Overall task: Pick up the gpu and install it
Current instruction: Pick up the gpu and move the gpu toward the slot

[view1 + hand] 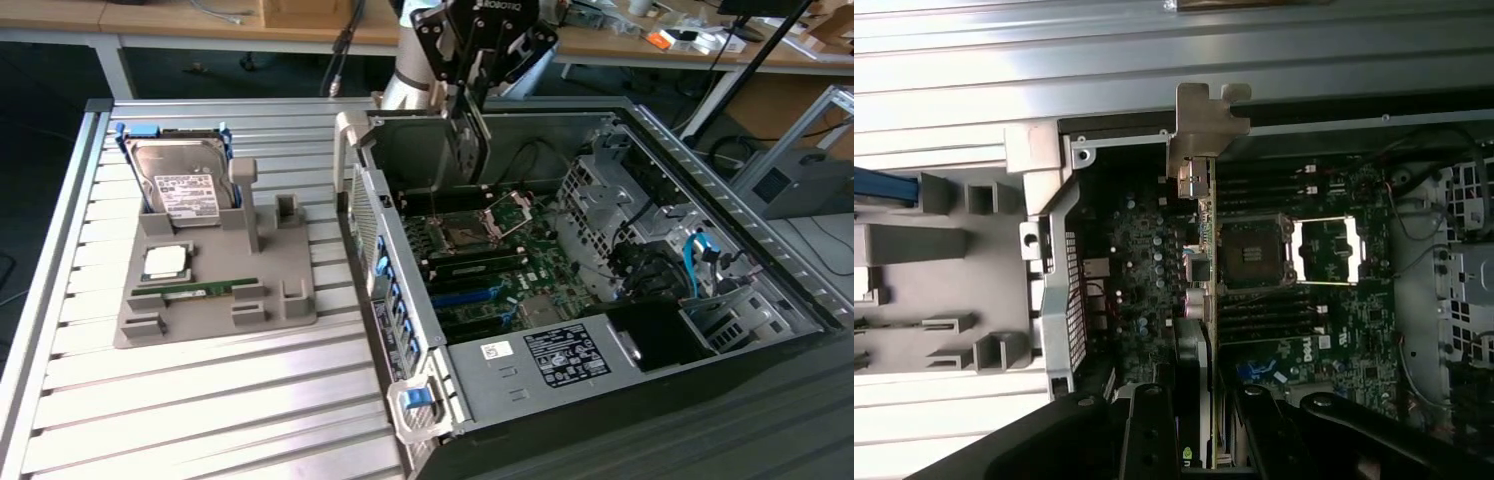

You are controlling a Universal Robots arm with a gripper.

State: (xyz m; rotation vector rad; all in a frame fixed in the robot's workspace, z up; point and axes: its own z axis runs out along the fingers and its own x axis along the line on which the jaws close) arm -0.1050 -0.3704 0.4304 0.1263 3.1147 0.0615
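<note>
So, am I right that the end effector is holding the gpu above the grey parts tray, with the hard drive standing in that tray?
Not quite. The exterior view shows the end effector holding the gpu above the open computer case, over its motherboard, not above the grey parts tray. The hard drive does stand in that tray.
</note>
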